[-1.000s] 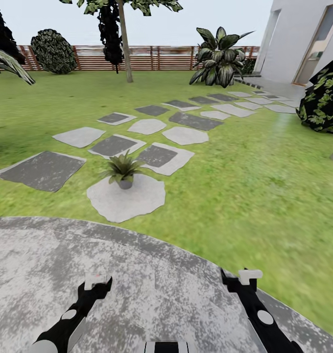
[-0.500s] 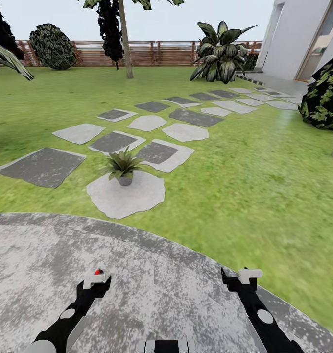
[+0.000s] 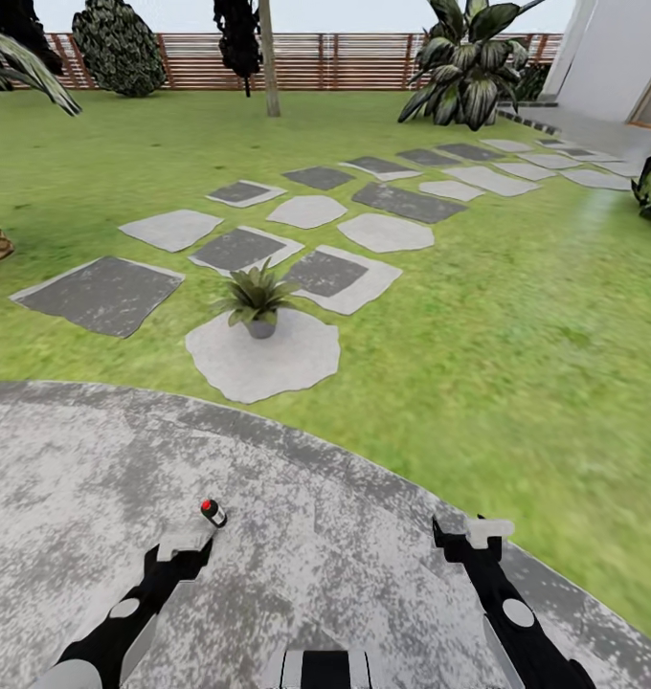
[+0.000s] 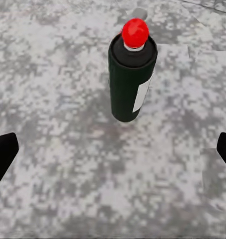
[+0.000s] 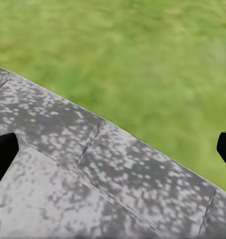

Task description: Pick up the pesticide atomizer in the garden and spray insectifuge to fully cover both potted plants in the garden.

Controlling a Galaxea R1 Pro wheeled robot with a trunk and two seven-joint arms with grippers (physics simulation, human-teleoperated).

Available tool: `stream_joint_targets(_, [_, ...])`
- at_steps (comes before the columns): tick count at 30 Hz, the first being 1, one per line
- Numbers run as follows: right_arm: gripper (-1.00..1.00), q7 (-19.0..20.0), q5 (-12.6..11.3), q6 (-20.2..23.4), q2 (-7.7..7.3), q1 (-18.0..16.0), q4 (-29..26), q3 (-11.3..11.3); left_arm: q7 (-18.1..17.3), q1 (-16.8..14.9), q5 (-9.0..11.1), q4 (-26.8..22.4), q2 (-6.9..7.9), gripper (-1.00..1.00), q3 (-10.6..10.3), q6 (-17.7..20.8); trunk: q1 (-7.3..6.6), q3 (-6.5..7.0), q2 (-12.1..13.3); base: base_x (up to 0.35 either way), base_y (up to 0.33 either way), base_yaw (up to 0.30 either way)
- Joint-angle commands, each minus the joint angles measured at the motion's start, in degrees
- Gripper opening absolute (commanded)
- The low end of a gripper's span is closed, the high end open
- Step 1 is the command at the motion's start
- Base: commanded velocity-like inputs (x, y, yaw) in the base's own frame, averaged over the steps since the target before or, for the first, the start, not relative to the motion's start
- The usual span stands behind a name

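Camera tilted down, pesticide atomizer revealed upright beyond spread left gripper, label in wrist view.

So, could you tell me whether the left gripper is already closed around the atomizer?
No, the left gripper is open, with the pesticide atomizer standing untouched on the patio ahead.
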Motion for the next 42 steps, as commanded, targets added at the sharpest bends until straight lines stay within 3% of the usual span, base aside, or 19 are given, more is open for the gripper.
stream_joint_targets(1, [1.00,-0.04,0.00,-0.17,-0.01,-0.01,0.02,0.01,-0.48,-0.02,-0.33,0.06,0.04,1.00,0.46,-0.16,0.01,-0.34,-0.03,0.000,0.000,0.156])
stream_joint_targets(6, [1.00,-0.01,0.07,-0.17,-0.03,-0.01,0.04,0.08,-2.15,-0.09,-0.79,0.01,0.27,1.00,0.39,-0.27,0.14,-1.67,-0.10,0.000,0.000,0.098])
stream_joint_targets(11, [1.00,0.09,0.16,-0.10,-0.03,-0.01,0.12,0.20,-5.81,-0.72,-5.14,-0.35,0.28,1.00,0.49,0.03,0.19,-2.15,-0.12,0.000,0.000,0.014])
stream_joint_targets(14, [1.00,0.11,0.17,-0.13,-0.03,-0.01,0.10,0.17,-6.70,-0.86,-6.35,-0.48,0.29,1.00,0.52,0.15,0.19,-2.15,-0.12,0.000,0.000,0.003])
stream_joint_targets(25, [1.00,0.04,0.17,-0.19,-0.05,-0.01,0.01,0.16,-7.19,-0.70,-6.97,-3.65,0.63,1.00,0.73,0.51,0.42,-4.15,-0.24,0.000,0.000,0.000])
stream_joint_targets(36, [1.00,0.04,0.17,-0.19,-0.01,-0.01,0.27,0.23,-7.19,-0.42,-7.03,-3.80,1.26,1.00,0.64,0.74,0.71,-6.59,-0.39,0.000,0.000,0.000])
stream_joint_targets(42, [1.00,0.04,0.19,-0.18,-0.01,-0.01,0.34,0.24,-7.17,-0.12,-6.96,-3.87,1.19,1.00,0.55,0.67,0.71,-6.59,-0.39,0.000,0.000,0.000])
